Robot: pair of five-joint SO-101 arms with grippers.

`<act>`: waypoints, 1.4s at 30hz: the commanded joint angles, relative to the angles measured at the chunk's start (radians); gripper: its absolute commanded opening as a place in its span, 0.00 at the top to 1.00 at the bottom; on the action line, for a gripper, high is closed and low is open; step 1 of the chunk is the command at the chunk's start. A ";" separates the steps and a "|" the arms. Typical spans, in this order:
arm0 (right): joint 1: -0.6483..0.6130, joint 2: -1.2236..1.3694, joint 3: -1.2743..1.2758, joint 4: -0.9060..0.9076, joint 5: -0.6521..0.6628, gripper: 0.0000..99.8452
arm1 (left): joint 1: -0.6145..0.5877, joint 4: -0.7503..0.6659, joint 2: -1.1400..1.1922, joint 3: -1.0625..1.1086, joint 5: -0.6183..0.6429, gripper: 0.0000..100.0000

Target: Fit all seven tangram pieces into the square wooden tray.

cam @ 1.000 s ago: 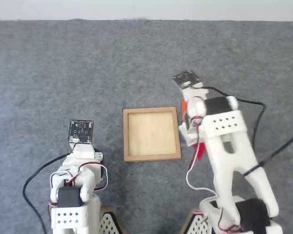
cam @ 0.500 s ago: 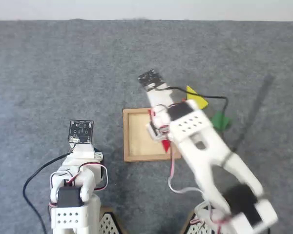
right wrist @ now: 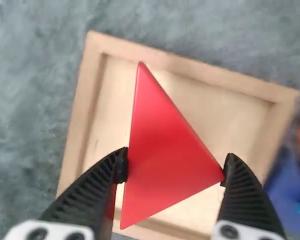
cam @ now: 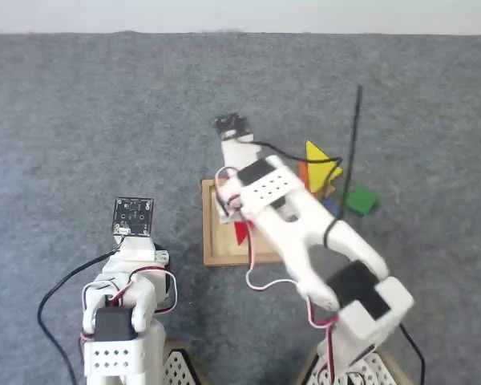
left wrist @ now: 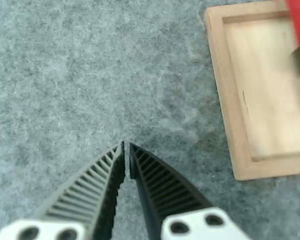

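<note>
Now, left to right. The left gripper hangs low over the table toward its left side, tips pressed together with nothing between them; the left wrist view shows this, while in the high view the wrist camera board covers them.

The square wooden tray lies near the table's centre. The right gripper is over it, clamping the red triangle across two edges. The right wrist view shows the triangle inside the rim outline; the high view shows just a red sliver under the arm. I cannot tell whether it touches the tray floor.

Just right of the tray are a yellow triangle, orange piece, blue piece and green piece.
</note>
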 commanded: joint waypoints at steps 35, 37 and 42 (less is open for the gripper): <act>0.217 -0.596 0.367 -0.140 0.241 0.87 | 0.008 -0.002 -0.011 -0.012 -0.003 0.98; 0.203 -0.631 0.505 -0.220 0.316 0.95 | 0.008 -0.002 -0.011 -0.012 -0.003 0.98; 0.120 -0.598 0.651 -0.317 0.391 0.97 | 0.008 -0.002 -0.011 -0.012 -0.003 0.98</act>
